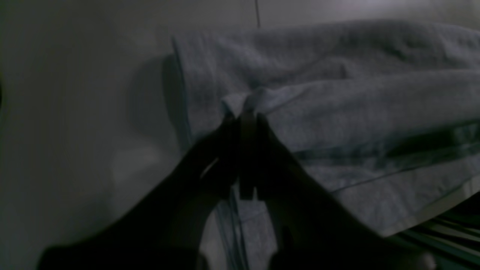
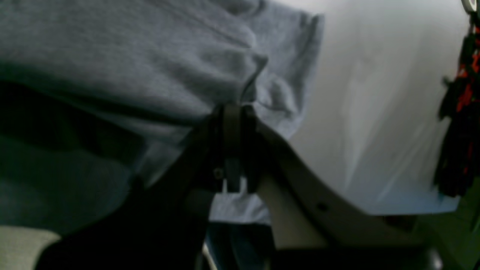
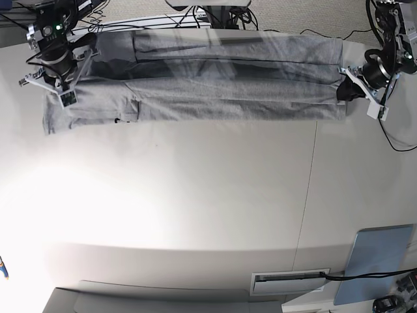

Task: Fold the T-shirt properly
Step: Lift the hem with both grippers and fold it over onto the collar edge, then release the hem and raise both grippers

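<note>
The heather-grey T-shirt [image 3: 228,88] is stretched in a long band across the far side of the white table [image 3: 215,202], doubled over lengthwise. My left gripper [image 3: 343,91] is at its right end in the base view. The left wrist view shows this gripper [image 1: 247,112] shut on a pinched fold of the T-shirt [image 1: 337,105]. My right gripper [image 3: 67,91] is at the other end, where a sleeve lies on the table. In the right wrist view it [image 2: 232,107] is shut on bunched cloth of the T-shirt [image 2: 150,67]. No lettering shows.
A seam [image 3: 311,176] runs front to back through the table's right half. A grey-blue pad [image 3: 381,264] and a white slotted box [image 3: 290,282] lie at the near right edge. Cables [image 3: 163,23] trail behind the shirt. A red-and-black object [image 2: 463,97] hangs beyond the table.
</note>
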Robot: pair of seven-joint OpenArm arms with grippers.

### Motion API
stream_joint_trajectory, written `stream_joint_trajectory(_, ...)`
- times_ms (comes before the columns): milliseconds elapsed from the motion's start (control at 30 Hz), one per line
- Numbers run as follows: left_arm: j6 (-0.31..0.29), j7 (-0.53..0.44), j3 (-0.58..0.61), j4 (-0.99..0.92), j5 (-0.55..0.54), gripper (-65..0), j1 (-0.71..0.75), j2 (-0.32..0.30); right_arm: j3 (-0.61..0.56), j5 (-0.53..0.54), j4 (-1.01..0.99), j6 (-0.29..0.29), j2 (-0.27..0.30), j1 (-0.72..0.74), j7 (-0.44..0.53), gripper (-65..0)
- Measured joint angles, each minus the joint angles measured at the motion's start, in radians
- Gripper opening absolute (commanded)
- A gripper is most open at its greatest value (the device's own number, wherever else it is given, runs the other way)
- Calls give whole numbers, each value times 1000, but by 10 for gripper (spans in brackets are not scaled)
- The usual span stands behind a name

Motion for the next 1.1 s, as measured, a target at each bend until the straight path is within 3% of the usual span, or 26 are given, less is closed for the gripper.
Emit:
stream_joint_trajectory(567,-2,137,0,113,-2,-650,1,-5,0,-51,0,0,0,-21,-23,-640)
stream_joint_trajectory(600,-2,138,0,113,12,-626,1,-5,0,-51,0,0,0,-21,-23,-607)
stream_joint_trajectory(700,0,139,0,113,64,-445,1,-5,0,-53,0,-1,0,-21,-23,-531)
stream_joint_trajectory(800,35,138,0,113,83,-326,1,-5,0,-60,0,-3,0,-21,-19,-507)
stream_joint_trajectory(967,53,137,0,113,90,-302,1,-5,0,-60,0,-3,0,-17,13,-507)
stream_joint_trajectory(1100,89,82,0,80,74,-302,-1,0,0,-62,0,-3,0,1,23,-507)
